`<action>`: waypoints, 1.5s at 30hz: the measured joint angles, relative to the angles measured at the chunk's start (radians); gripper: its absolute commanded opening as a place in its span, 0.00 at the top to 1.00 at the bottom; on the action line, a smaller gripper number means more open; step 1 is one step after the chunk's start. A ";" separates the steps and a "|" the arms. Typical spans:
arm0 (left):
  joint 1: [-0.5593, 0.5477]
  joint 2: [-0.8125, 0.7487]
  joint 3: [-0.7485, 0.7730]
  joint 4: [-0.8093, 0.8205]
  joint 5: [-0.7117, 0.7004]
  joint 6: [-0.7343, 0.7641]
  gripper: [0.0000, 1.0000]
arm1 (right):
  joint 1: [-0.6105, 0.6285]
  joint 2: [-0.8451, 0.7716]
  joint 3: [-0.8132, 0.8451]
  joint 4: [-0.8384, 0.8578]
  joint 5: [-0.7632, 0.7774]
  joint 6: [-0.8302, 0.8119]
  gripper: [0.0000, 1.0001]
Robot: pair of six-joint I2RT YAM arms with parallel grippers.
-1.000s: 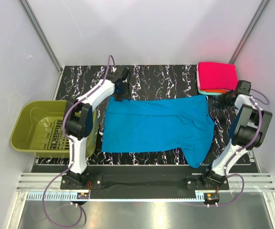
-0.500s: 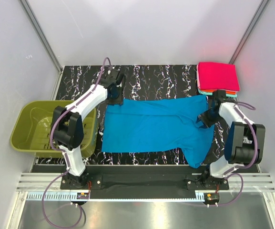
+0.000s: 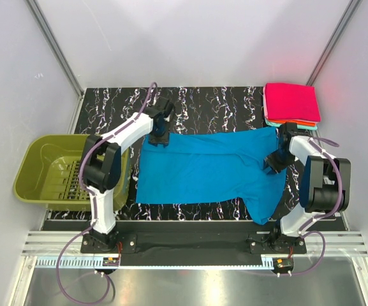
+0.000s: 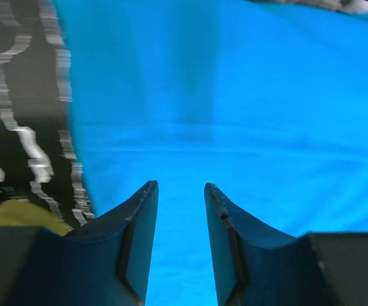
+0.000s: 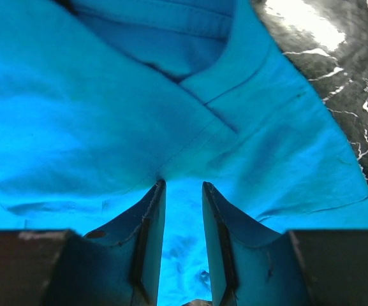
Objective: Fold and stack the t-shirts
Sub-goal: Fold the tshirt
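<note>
A bright blue t-shirt (image 3: 209, 169) lies spread flat across the black marbled table, its right end hanging toward the near edge. My left gripper (image 3: 158, 137) hovers over the shirt's far left corner. In the left wrist view it (image 4: 180, 185) is open, with blue cloth (image 4: 235, 95) below and nothing pinched. My right gripper (image 3: 274, 160) is low over the shirt's right end near the collar (image 5: 171, 48). It (image 5: 182, 183) is open by a narrow gap, with its fingertips (image 5: 158, 191) touching puckered cloth. A folded stack of t-shirts (image 3: 291, 102) sits at the far right, magenta on top.
An olive-green plastic basket (image 3: 27, 172) stands on the table's left end, jutting past the edge, beside the left arm. Grey walls close in the back and both sides. The folded stack lies just beyond the right gripper.
The right arm swung from beside the folded stack down onto the blue shirt's right end. The left gripper shifted slightly onto the shirt's far left corner and its jaws narrowed.
</note>
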 measured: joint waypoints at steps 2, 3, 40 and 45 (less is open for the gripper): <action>-0.030 -0.003 0.012 0.008 0.045 -0.011 0.59 | 0.010 -0.006 0.005 0.003 0.000 -0.034 0.63; -0.049 -0.007 0.014 0.026 0.074 -0.021 0.58 | 0.021 -0.014 0.006 0.010 -0.001 -0.054 0.63; 0.100 -0.416 -0.179 0.116 0.320 -0.077 0.55 | 0.324 0.140 0.118 0.165 0.012 -0.666 0.84; 0.100 -0.416 -0.185 0.117 0.323 -0.077 0.55 | 0.328 0.153 0.134 0.161 0.026 -0.667 0.98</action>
